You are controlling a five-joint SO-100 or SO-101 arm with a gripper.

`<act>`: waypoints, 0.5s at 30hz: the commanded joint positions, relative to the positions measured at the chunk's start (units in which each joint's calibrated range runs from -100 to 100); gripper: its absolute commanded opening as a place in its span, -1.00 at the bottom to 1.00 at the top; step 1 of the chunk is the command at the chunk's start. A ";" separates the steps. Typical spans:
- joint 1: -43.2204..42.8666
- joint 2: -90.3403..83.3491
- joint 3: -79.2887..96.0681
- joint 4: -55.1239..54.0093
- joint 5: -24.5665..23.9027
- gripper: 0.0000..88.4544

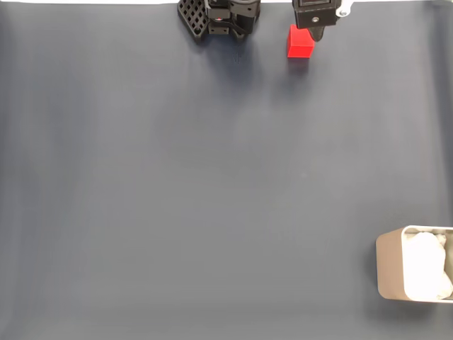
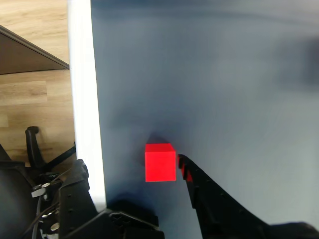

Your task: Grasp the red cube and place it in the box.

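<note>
The red cube (image 1: 300, 41) rests on the dark mat at the far top edge of the fixed view, and in the wrist view the red cube (image 2: 160, 162) sits near the mat's white border. My gripper (image 2: 131, 163) is open and low around it. One black finger (image 2: 199, 186) stands right beside the cube's right face; I cannot tell whether it touches. The other finger (image 2: 79, 174) is well off to the left. In the fixed view a black finger (image 1: 316, 32) is just right of the cube. The box (image 1: 388, 265), beige with white padding, stands at the bottom right corner.
The dark grey mat (image 1: 212, 184) stretches between cube and box. The arm's black base (image 1: 230, 15) sits at the top centre. In the wrist view the mat's white edge (image 2: 82, 99) runs close to the cube, with wooden floor (image 2: 35, 94) and a chair base beyond.
</note>
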 commanded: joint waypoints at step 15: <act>1.83 -3.20 5.37 -3.13 1.17 -0.02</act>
